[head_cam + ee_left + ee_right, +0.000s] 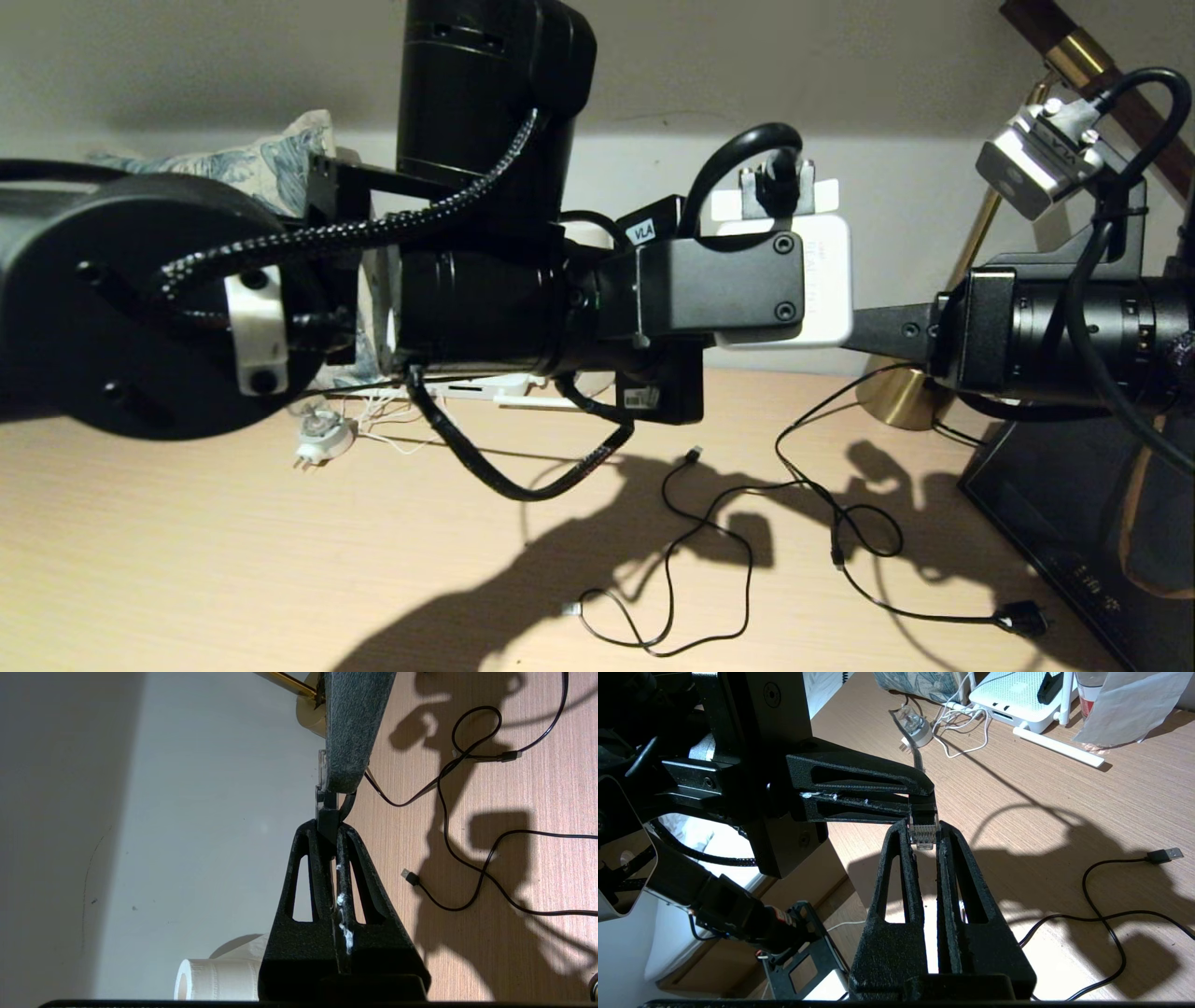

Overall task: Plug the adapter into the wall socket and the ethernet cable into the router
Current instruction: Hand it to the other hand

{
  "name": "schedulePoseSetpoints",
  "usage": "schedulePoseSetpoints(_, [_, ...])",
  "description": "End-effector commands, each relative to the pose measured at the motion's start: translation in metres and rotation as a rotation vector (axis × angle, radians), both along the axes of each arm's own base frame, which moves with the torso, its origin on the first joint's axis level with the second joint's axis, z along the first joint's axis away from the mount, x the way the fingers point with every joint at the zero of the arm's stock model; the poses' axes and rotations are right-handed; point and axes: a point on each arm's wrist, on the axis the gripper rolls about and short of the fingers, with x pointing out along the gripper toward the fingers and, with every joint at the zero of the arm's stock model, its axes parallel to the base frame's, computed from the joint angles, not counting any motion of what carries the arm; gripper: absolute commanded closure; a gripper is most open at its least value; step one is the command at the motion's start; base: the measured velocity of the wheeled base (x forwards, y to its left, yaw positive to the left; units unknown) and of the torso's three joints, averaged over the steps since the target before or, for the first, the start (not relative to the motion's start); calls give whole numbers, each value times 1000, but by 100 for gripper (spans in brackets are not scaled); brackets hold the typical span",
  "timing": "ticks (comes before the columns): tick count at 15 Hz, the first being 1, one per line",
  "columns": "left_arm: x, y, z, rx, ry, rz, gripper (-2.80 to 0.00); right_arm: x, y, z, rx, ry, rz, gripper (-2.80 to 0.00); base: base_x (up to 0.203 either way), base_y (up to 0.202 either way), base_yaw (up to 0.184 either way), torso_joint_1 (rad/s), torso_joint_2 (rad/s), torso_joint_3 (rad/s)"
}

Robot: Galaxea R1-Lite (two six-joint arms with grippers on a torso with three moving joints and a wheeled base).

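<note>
The ethernet cable's clear clip connector (923,835) hangs above the desk between both grippers. My left gripper (328,828) is shut on the black boot just behind the connector. My right gripper (923,833) meets it at a right angle, its fingertips pressed on the connector's two sides. The thin black cable (397,804) trails from the boot down to the desk. The router (1017,695), white with stick antennas, lies at the back of the desk, partly hidden under my left arm in the head view (485,385). The wall socket is out of view.
A round whitish plug with metal prongs (322,439) lies by the router among white cords. A black USB cable (709,523) and the lamp's cord with its black plug (1022,616) loop across the desk. A brass lamp base (901,397), a black slab (1074,504) and a paper roll (219,980) stand around.
</note>
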Motion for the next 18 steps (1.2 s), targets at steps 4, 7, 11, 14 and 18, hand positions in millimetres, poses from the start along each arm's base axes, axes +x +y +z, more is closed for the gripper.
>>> schedulePoseSetpoints(4, [0,0,5,-9,-12,-3,0,0,0,-5,-7,18,3,0,0,0,0,0,0,0])
schedulePoseSetpoints(7, [-1,1,6,-12,-14,-5,-280,0,0,-6,-8,19,3,0,0,0,0,0,0,0])
schedulePoseSetpoints(11, [-1,0,3,-4,-11,-7,-280,0,0,-5,-4,20,2,0,0,0,0,0,0,0])
schedulePoseSetpoints(14, [-5,5,0,6,-5,-8,-280,0,-1,-6,2,39,-5,0,0,0,0,0,0,0])
schedulePoseSetpoints(18, [-16,22,-8,-28,-22,-4,-280,1,-2,0,87,52,-28,0,0,0,0,0,0,0])
